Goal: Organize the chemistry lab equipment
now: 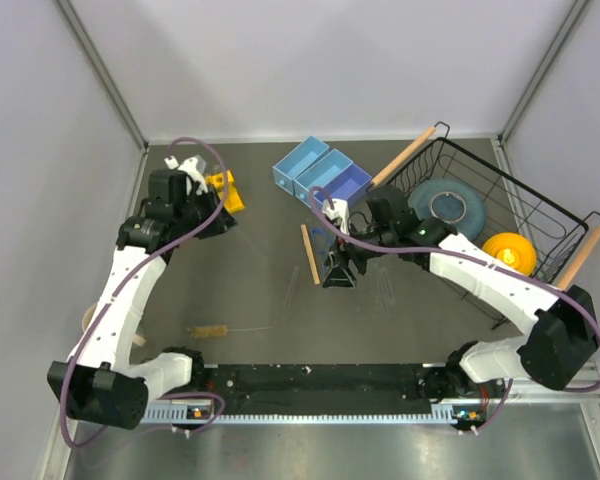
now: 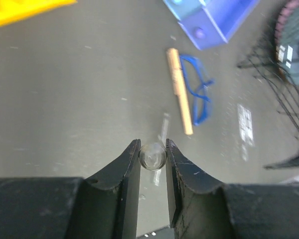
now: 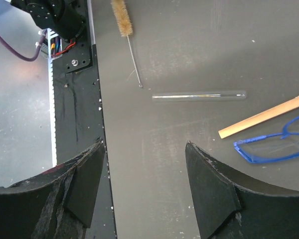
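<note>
tan bristle brush with a thin wire handle [image 1: 216, 330] lies nearest the arm bases, flat on the dark grey table [image 1: 240, 250], left of centre. just past its wire tip is a thin clear glass tube [image 3: 199, 95], lying flat, apart from the brush.

right gripper [image 3: 144, 147] hangs over the middle of the table. its jaws are spread wide, with nothing between them and nothing touched.

on the far side of the tube from the brush, a short flat wooden stick [image 1: 307, 255] lies on the table. blue-framed clear safety glasses [image 3: 271, 149] lie just beside the stick, on the side away from the tube. cannot tell whether frame and stick touch.

farther back on the left, left gripper [image 2: 153, 148] is clamped on a second thin clear glass tube [image 2: 153, 156]. the tube is seen end-on, its rounded end between the two fingertips, clear of the table.

a yellow plastic object [image 1: 223, 190] sits near this gripper, toward the back-left corner; its shape is not clear.

back centre: three open blue plastic boxes [image 1: 320, 172] stand side by side.

back right: a black wire basket with wooden handles [image 1: 520, 181] holds a grey-blue plate [image 1: 450, 205] and a yellow bowl [image 1: 508, 250].
</note>
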Controlling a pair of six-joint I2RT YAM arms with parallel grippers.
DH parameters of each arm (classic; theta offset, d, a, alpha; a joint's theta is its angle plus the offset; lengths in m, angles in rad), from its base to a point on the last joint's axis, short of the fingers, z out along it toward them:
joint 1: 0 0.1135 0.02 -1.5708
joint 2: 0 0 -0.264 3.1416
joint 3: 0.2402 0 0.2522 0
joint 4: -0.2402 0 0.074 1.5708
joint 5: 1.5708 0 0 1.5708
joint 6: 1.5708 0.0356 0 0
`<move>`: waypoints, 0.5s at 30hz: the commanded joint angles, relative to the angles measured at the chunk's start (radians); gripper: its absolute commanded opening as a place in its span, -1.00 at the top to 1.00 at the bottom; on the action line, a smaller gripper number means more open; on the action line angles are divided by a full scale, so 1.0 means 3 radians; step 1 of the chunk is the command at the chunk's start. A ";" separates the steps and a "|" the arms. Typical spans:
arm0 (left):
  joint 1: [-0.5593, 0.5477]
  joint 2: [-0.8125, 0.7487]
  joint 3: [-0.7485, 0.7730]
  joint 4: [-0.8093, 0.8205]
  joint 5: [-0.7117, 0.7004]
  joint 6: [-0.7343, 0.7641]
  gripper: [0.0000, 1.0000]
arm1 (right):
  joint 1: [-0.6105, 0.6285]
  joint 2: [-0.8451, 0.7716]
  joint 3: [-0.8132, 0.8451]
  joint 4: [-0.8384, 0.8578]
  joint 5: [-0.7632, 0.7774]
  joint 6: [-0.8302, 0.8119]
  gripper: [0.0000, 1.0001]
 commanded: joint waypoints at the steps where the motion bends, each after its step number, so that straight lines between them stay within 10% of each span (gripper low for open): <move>1: 0.0295 0.0088 0.0130 0.0096 -0.0617 0.0276 0.76 | -0.0105 -0.0159 0.0037 0.0047 -0.0024 -0.0074 -0.33; 15: 0.0587 0.0711 0.0769 0.0659 -0.1748 0.0577 0.76 | -0.0232 -0.0261 -0.0009 0.0104 -0.0106 -0.0003 -0.34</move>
